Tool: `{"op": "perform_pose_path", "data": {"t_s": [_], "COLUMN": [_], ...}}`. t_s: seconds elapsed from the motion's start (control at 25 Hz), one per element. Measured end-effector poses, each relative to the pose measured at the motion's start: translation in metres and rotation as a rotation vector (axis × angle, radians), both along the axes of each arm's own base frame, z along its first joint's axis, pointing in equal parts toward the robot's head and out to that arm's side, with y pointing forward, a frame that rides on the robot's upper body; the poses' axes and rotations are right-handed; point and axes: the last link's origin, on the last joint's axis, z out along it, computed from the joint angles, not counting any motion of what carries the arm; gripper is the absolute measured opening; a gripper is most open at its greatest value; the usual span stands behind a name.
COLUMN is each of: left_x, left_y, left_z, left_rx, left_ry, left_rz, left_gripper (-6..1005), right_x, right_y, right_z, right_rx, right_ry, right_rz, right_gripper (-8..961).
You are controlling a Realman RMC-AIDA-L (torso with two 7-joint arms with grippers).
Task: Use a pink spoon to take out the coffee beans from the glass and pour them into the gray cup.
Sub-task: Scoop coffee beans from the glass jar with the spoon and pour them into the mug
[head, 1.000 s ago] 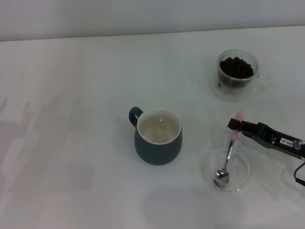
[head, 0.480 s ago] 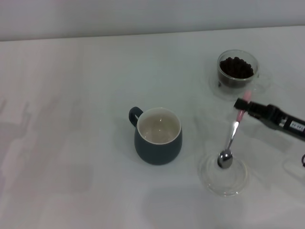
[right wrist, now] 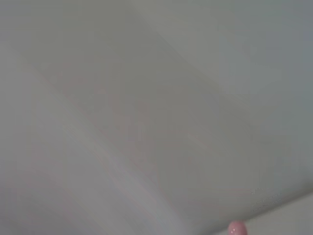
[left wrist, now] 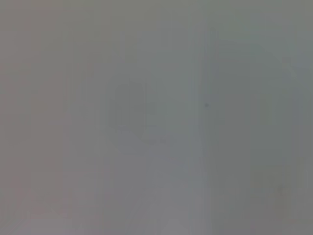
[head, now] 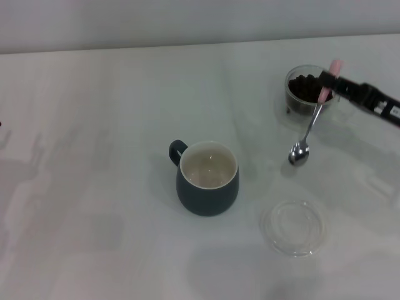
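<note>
Our right gripper (head: pixel 326 82), jaws clamped on the pink spoon (head: pixel 310 125), hangs its bowl over the bare surface, short of the glass (head: pixel 311 91) of coffee beans (head: pixel 305 85). The gray cup (head: pixel 207 178) sits mid-surface; our left gripper is out of view.

A flat clear saucer (head: pixel 293 227) lies on the pale surface (head: pixel 94 125), toward the near right corner; it is round, see-through, with a raised rim and nothing on it; the surface is plain and whitish, running back to a far edge where a light wall (head: pixel 187 22) rises; soft grey shadows fall across the surface near its left edge; the left wrist view shows only a blurred grey expanse.
</note>
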Motion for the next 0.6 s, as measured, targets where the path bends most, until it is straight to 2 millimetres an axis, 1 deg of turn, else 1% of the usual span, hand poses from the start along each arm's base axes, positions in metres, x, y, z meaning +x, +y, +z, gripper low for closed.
{"op": "perform_pose_path", "data": {"t_s": [0.24,0.28,0.32,0.44,0.6], "left_x": [0.000,0.000,0.000,0.000,-0.001], "left_y": [-0.001,-0.001,-0.001,-0.001,-0.001], "left_z": [0.000,0.000,0.000,-0.001,-0.001], "left_rx": [0.000,0.000,0.000,-0.001,-0.003], "left_ry": [0.000,0.000,0.000,-0.001,0.000], "left_rz": [0.001,0.001,0.001,0.002,0.005], "left_gripper": [592,592,592,592,592], "right_x": [-0.005,-0.006,-0.006,-0.007,-0.004], "right_y": [0.025,0.032,0.032,0.043,0.054], "right_z": [0.008,0.011,0.011,0.014,0.021], "right_rx": [0.091,0.118,0.118,0.159,0.225], "right_ry": [-0.074,-0.096,-0.096,-0.143,-0.200], "right_rz": [0.008,0.004,0.004,0.003,-0.029], "right_gripper": [142,142,142,142,142]}}
